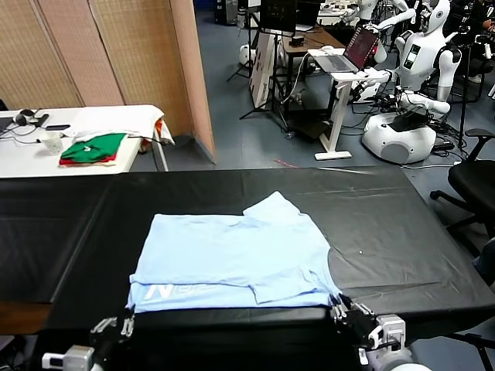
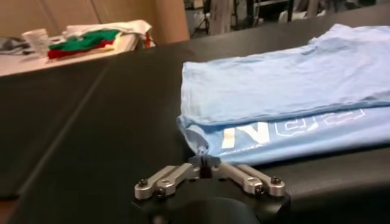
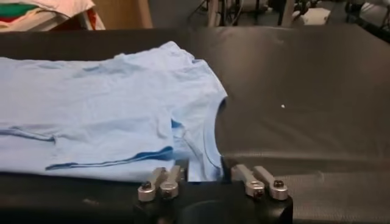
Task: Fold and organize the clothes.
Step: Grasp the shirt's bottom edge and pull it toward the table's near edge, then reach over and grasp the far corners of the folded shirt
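Note:
The pale light-blue T-shirt (image 1: 232, 255) lies folded in a flat band on the black table (image 1: 387, 224), with white lettering (image 1: 161, 292) along its near edge. My left gripper (image 1: 116, 325) sits at the shirt's near left corner. In the left wrist view the left gripper (image 2: 204, 163) has its fingertips slightly apart, and the corner of the shirt (image 2: 280, 91) tapers into them. My right gripper (image 1: 348, 313) is at the near right corner. In the right wrist view the right gripper (image 3: 204, 173) stands open, with the collar of the shirt (image 3: 103, 109) lying between its spread fingers.
Folded green and red garments (image 1: 93, 148) and a cup (image 1: 52, 141) sit on a white table (image 1: 23, 158) at the back left. Beyond the black table are a wooden partition, desks and other robots (image 1: 410, 77). An office chair (image 1: 476, 182) stands at the right.

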`<action>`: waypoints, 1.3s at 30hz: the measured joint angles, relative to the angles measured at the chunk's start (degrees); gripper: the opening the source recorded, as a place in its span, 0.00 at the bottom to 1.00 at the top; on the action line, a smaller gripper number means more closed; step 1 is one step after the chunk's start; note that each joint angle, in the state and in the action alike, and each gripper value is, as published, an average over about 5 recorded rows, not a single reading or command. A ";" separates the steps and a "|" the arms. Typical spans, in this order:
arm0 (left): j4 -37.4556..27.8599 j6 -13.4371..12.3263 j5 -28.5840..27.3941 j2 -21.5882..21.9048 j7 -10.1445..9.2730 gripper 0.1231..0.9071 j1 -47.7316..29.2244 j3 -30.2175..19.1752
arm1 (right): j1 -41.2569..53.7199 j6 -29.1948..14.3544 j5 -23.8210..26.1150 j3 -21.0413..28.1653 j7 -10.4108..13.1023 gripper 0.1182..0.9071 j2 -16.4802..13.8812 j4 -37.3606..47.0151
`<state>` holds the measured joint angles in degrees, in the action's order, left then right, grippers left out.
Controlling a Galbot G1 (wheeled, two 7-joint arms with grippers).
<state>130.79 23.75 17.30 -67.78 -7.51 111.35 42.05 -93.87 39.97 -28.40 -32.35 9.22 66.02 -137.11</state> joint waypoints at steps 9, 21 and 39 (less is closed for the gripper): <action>-0.38 3.43 9.47 2.59 -0.50 1.00 -7.88 1.04 | 18.08 1.17 -2.23 5.26 3.52 1.00 -1.80 10.68; -13.42 8.88 24.70 9.98 -0.84 1.00 -34.78 -7.17 | 41.06 2.16 -3.59 16.78 4.27 1.00 -0.99 30.63; -35.71 11.37 26.83 13.59 2.15 1.00 -55.58 -19.79 | 57.16 1.95 -0.27 25.88 -1.67 1.00 5.32 53.61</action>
<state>95.08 35.12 44.14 -54.19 -5.36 55.77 22.26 -36.71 41.92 -28.66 -6.47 7.55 71.34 -83.50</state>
